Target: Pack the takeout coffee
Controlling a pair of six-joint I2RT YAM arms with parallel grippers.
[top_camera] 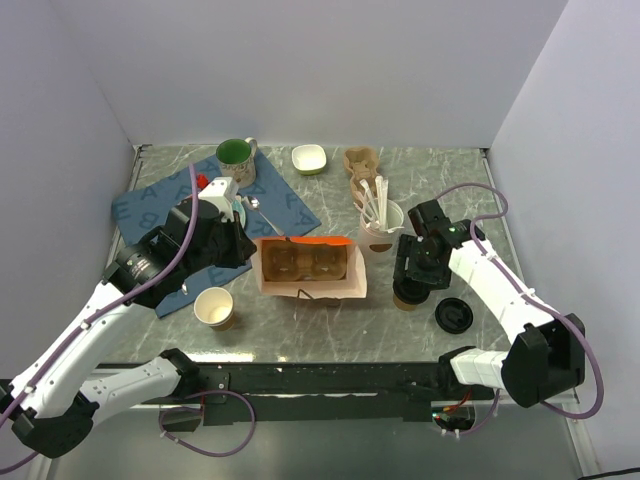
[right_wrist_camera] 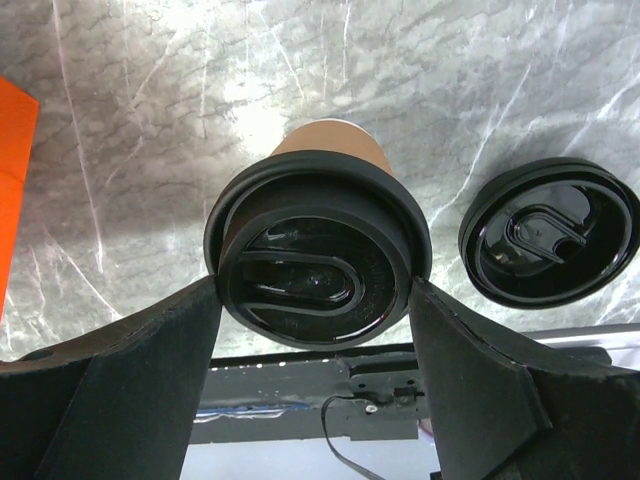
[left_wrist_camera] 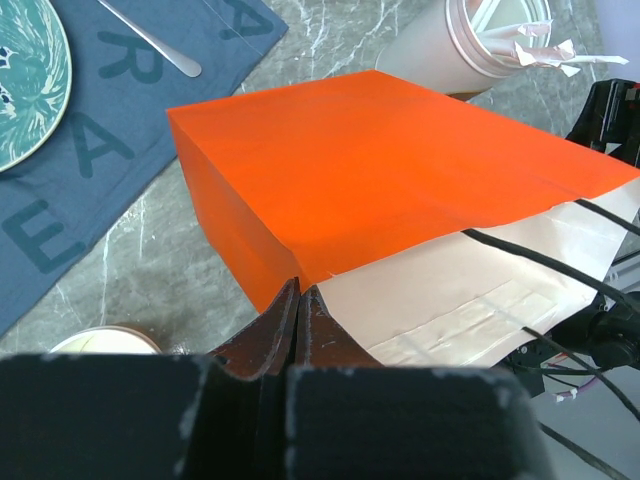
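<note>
**Right jaws straddling the takeout coffee, left jaws pinching the bag**

The takeout coffee [right_wrist_camera: 318, 240] is standing upright on the marble counter [right_wrist_camera: 150, 100], to the right of the orange-and-white paper bag [left_wrist_camera: 400, 170] and apart from it. A loose black lid [right_wrist_camera: 550, 230] is lying just beside it. The right jaws are hanging over the cup, spread wide, with one finger [right_wrist_camera: 150, 380] sitting at each side of its black lid. Whether they are pressing on the rim, I cannot tell. The left jaws are closed tight, pinching an edge of the bag at its orange face. A lidless tan cup [top_camera: 215, 308] is standing left of the bag, near the blue cloth [top_camera: 150, 215].
</note>
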